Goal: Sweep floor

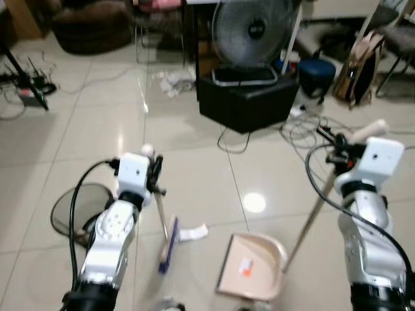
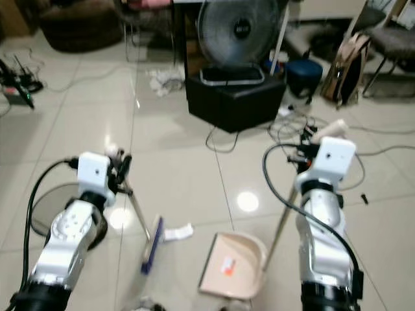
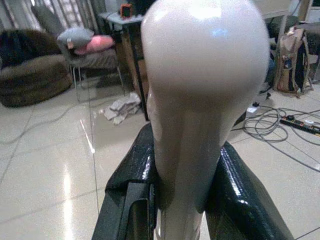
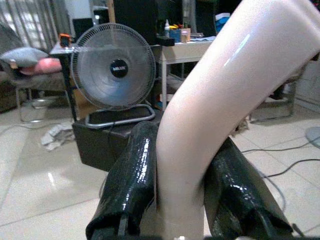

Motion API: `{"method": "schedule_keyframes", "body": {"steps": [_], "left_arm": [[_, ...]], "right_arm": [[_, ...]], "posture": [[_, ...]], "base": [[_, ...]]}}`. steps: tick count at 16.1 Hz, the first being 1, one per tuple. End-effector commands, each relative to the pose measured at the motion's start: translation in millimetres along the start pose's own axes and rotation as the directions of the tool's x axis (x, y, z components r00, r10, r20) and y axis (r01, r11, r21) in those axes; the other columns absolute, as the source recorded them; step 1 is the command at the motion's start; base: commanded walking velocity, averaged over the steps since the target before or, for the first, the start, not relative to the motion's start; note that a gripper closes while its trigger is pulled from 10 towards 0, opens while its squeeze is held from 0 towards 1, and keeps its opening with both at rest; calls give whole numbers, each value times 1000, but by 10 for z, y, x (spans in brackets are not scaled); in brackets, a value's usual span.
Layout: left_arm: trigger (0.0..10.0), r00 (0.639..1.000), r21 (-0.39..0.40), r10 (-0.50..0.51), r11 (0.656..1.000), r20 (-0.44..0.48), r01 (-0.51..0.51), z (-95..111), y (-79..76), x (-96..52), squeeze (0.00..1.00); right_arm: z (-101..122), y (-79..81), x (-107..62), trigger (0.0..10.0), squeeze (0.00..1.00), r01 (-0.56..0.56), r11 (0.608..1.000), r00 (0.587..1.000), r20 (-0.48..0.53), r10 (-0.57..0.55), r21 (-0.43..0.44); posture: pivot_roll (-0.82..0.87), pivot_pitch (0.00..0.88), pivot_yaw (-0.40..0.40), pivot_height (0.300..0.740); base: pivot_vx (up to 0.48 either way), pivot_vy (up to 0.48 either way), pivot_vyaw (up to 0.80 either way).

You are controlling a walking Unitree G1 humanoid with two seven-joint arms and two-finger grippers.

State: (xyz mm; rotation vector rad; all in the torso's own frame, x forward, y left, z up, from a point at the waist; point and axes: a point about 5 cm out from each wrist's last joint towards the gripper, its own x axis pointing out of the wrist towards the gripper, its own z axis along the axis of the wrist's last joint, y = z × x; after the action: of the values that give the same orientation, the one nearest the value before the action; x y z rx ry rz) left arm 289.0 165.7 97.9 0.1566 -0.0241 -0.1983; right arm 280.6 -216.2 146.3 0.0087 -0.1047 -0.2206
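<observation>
Left wrist view has the left gripper clamped on the rounded top of the broom handle, black fingers pressed against both sides. Its blue broom head rests on the tiled floor beside a white paper scrap. The right gripper is closed around the dustpan handle, with the beige dustpan on the floor between the arms, well in front of the fan on its black box.

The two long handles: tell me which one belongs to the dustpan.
The dustpan handle in the right gripper: it slants down to the beige dustpan. The left gripper holds the broom handle.
</observation>
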Motion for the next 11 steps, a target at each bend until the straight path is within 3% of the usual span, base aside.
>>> {"method": "schedule_keyframes", "body": {"steps": [1, 3, 5, 7, 11], "left_arm": [[10000, 997, 52, -1, 999, 75, -3, 176, 27, 58, 0], [10000, 996, -16, -8, 1000, 94, 9, 207, 6, 87, 0], [10000, 995, -14, -10, 1000, 96, 11, 216, 1, 90, 0], [10000, 995, -13, 11, 1000, 101, -10, 214, 17, 68, 0], [10000, 991, -17, 61, 998, 117, -59, 240, 75, 77, 0]], "right_arm": [[64, 8, -20, 10000, 0, -9, 999, 1000, 26, 8, 32], [50, 22, -20, 10000, 0, -24, 997, 1000, 15, 23, 75], [54, 19, -8, 10000, 0, -30, 997, 999, 19, 29, 72], [62, 17, -8, 10000, 0, -41, 997, 999, 26, 40, 69], [96, 33, 20, 10000, 0, -56, 997, 998, 39, 54, 59]], "posture": [[-3, 69, 57, 740], [-3, 70, 60, 740], [-1, 63, 59, 740], [-3, 61, 57, 740], [-7, 57, 55, 740]], "base": [[0, 0, 0], [120, 0, 0], [279, 0, 0], [334, 0, -553], [359, 0, 0]]}}
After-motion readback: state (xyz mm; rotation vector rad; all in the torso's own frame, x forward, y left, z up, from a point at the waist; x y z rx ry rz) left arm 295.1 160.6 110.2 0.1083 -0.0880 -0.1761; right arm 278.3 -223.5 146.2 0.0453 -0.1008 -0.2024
